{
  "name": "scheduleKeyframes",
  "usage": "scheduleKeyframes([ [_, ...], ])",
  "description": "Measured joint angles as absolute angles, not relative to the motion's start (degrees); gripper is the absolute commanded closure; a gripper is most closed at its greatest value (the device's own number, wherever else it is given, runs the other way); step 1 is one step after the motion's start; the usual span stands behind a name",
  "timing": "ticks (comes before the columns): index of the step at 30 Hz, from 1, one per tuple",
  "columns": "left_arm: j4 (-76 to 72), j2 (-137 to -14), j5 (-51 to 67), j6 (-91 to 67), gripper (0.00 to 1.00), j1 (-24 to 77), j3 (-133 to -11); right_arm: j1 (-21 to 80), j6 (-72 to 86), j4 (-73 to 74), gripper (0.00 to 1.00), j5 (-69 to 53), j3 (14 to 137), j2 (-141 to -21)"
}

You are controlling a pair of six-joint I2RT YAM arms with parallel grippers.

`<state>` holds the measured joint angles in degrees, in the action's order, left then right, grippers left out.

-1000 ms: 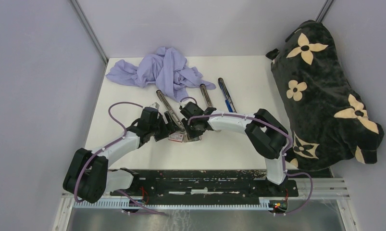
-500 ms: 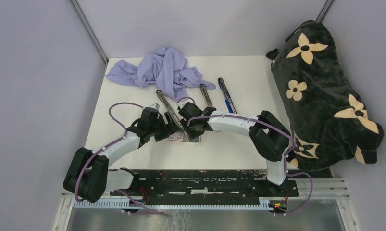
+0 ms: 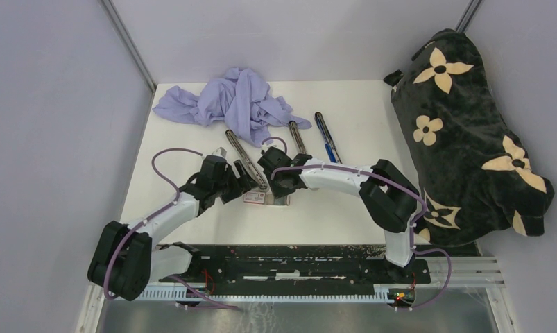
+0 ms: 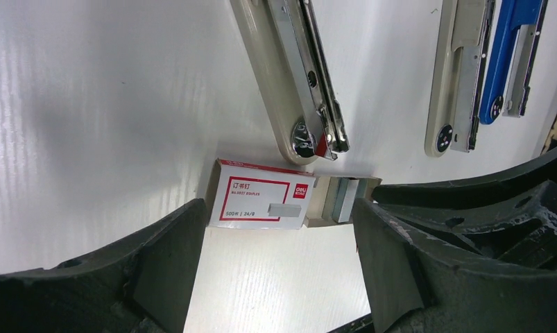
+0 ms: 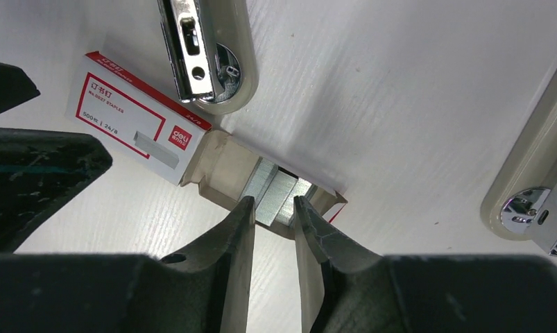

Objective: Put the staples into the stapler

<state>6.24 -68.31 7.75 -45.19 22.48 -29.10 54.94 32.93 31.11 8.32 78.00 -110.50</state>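
Staples (image 5: 275,189) sit in the grey tray (image 5: 223,170), lower centre of my right wrist view. My right fingers (image 5: 237,239) are narrowed either side of the strip; clamped or not, I can't tell. Left fingers (image 4: 168,250) are spread wide beside the red-and-white box (image 4: 261,201), apparently gripping nothing. Light, brittle strip, so I'd pinch its long flanks. Stapler (image 5: 220,62) is just beyond.

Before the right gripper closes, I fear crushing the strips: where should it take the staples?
Probably pinch the staples across their long sides, from above into the open tray; they lie side by side, and the box sleeve covers its other end.
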Motion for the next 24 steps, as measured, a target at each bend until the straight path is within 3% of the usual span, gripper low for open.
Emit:
scheduleKeyframes([
  [24, 9.02, -65.71, 4.51, -45.19, 0.16, 22.46, -29.1, 57.04, 40.29, 32.49, 0.7, 14.24, 79.92, -113.58],
])
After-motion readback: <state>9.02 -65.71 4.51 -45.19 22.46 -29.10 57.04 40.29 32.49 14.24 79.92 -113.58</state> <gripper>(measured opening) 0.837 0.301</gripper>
